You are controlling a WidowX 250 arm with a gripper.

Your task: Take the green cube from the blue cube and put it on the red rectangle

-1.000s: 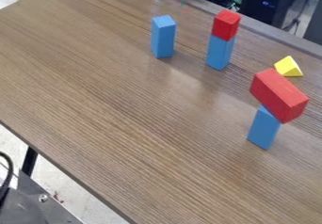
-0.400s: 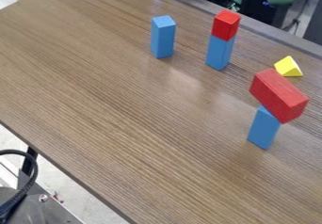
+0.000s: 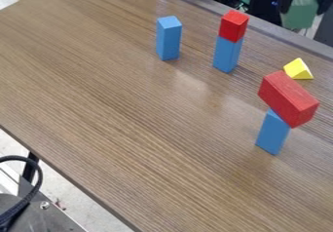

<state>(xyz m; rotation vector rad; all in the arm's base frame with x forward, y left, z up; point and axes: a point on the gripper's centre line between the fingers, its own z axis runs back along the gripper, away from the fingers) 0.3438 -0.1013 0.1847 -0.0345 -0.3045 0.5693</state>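
1. Cannot tell the state of the claw, whether spread, pressed together or pinching something.
2. Cannot tell the place of the green cube either, nor which blue block to count as its starting stand.
3. At lower left, beyond the edge of the table [image 3: 156, 133], see a looped black cable [image 3: 38, 175] by a grey metal plate [image 3: 60, 221], perhaps meant for the rig.
4. On the table, find the left blue block [image 3: 168, 40], upright on its end and well apart from the others; perhaps set there as a pedestal.
5. Next, find the middle blue block [image 3: 226, 55], also upright, with the red cube [image 3: 233, 26] on top; probably stacked to add a rival to the target.
6. Nearer, see the red rectangle [image 3: 288, 99] lying across the top of the right blue block [image 3: 272, 134], overhanging it; likely raised as the target. Would call for a gentle, centred release, given the narrow support and the risk of tipping.
7. Behind, see the yellow prism [image 3: 298, 69] on the table; seems there as an extra.
8. Can make out no brand, label or writing on any block.
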